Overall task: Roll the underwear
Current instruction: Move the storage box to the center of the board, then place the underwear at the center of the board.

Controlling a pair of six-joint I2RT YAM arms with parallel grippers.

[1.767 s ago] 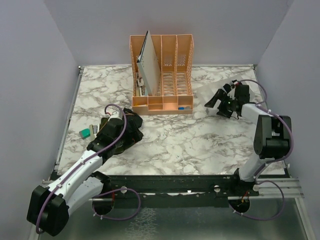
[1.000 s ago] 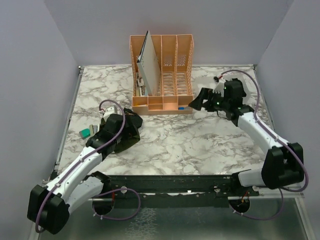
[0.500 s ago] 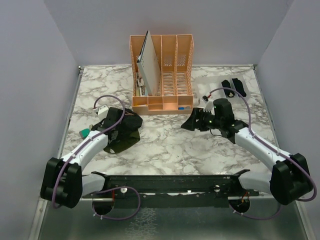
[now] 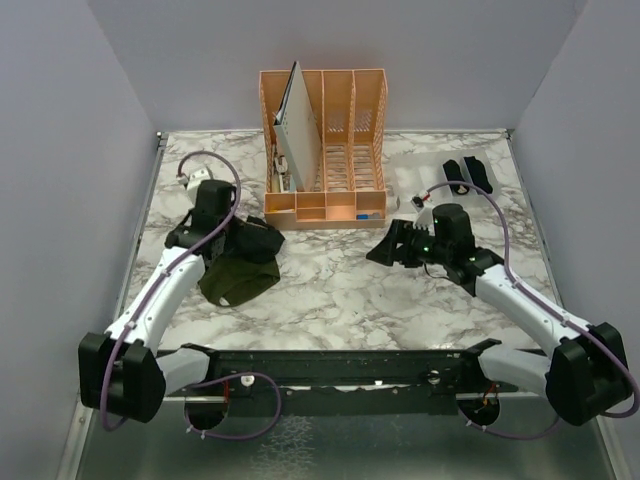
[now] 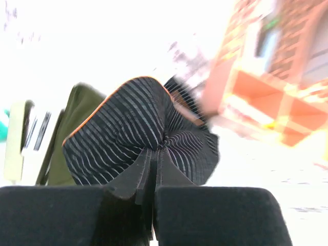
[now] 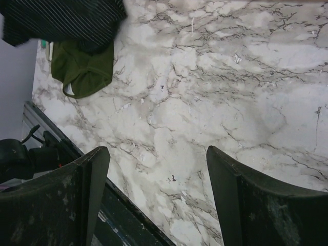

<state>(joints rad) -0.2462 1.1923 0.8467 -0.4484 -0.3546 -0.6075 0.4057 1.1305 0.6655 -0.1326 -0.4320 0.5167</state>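
Note:
My left gripper (image 4: 233,238) is shut on the finely striped black underwear (image 4: 258,243), pinching a fold of it (image 5: 134,123) between closed jaws (image 5: 154,152). Partly under the striped pair, an olive-green underwear (image 4: 238,281) lies flat on the marble; it also shows in both wrist views (image 5: 77,115) (image 6: 83,69). Two short black rolled underwear bundles (image 4: 453,172) (image 4: 479,172) rest at the back right. My right gripper (image 4: 386,248) hovers open over bare marble right of centre, nothing between its fingers (image 6: 159,174). The striped underwear (image 6: 61,18) fills that view's top left corner.
An orange desk organizer (image 4: 323,150) with a grey board leaning in it stands at the back centre, close behind the left gripper. The black front rail (image 4: 340,365) runs along the near table edge. A small teal block (image 6: 44,44) peeks out beside the olive underwear.
The left gripper closed on the striped underwear but barely shifted it. The right arm swung from the back right to the centre, leaving two rolled bundles behind.

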